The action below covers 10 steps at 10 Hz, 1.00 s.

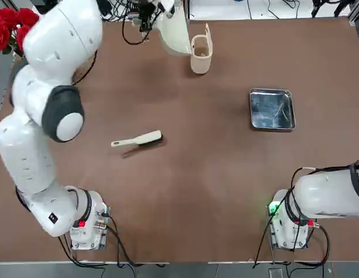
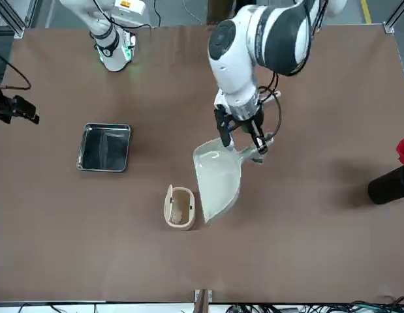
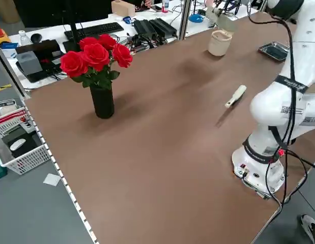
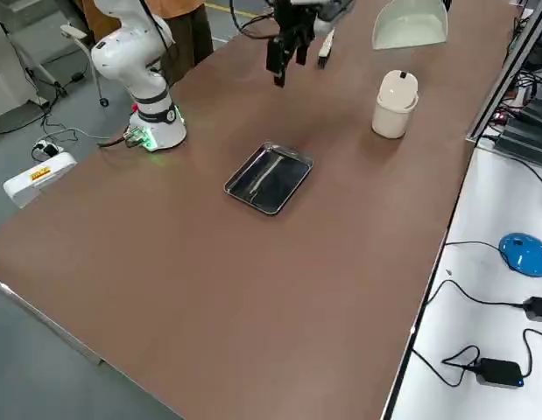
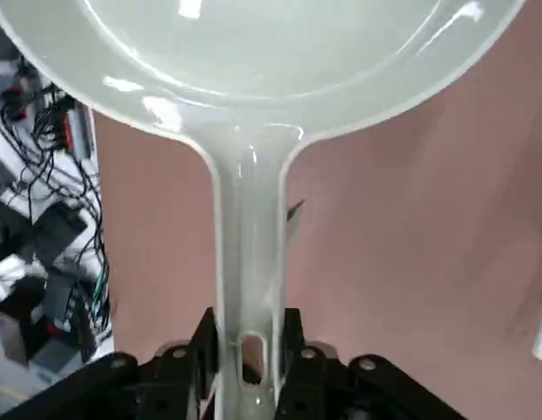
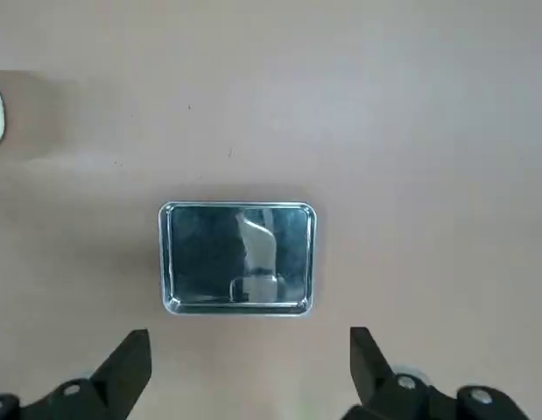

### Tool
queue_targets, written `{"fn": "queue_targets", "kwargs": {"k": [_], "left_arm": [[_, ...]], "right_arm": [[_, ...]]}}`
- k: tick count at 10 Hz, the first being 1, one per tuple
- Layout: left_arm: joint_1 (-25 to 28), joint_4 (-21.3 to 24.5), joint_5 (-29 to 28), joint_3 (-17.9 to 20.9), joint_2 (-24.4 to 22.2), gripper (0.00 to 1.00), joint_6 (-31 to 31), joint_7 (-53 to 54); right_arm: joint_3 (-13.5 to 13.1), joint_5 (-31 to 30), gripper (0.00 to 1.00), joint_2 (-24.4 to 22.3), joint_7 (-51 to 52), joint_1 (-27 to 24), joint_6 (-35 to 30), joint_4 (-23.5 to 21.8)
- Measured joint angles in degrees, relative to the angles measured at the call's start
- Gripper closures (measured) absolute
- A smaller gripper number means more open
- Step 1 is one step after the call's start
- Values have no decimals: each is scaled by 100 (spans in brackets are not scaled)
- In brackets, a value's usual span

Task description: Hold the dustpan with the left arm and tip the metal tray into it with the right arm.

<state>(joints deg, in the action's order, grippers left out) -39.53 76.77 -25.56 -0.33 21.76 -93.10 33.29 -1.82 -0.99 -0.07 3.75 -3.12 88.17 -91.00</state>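
The left gripper (image 2: 239,134) was closed tight on the handle of the dustpan (image 2: 218,176), its two fingers (image 5: 203,337) pressing the narrow handle from both sides near its end. The dustpan hung lifted above the table (image 1: 214,174), scoop tilted down, and in the top view its wide edge came just beside the cream cup-like holder (image 1: 200,55), which stood upright close to the far edge of the table. I cannot tell if scoop and holder touched.

The left arm (image 1: 46,110) reached from its base across to that far edge, so it covered much of the table's left part.

The right gripper (image 6: 249,372) was wide open w/ nothing between its fingers. In the right wrist view it hovered above the metal tray (image 1: 272,109), pointing down at it, and the tray sat between the two fingertips but well below them, not touched.

The metal tray lay flat on the table, to the right of the holder as the top view shows, apart from it, w/ bare table around all four of its edges. Its inside looked empty, only reflections.

A slim hand brush (image 1: 137,140) lay flat on the table nearer to the robot than the holder, well apart from the tray and the dustpan.

A black vase w/ red roses (image 3: 96,61) stood near the table's left edge, far from the holder. The wide middle of the table between brush and tray was bare.
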Motion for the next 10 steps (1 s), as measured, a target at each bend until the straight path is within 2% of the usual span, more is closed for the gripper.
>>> {"fn": "queue_targets", "kwargs": {"k": [2,4,8,10], "left_arm": [[136,1715,256,206,-1075,67,-1020,293],[467,2926,569,350,-1682,67,-1884,885],[1266,4574,598,360,-1786,67,-3614,1730],[1603,5236,598,357,-1775,67,-4367,2074]], "right_arm": [[4,-21,0,-13,0,-6,-14,22],[15,-22,0,-16,0,-7,-12,82],[59,-17,0,-31,-44,-3,-225,296],[72,-15,0,-31,-52,8,-312,295]]}}
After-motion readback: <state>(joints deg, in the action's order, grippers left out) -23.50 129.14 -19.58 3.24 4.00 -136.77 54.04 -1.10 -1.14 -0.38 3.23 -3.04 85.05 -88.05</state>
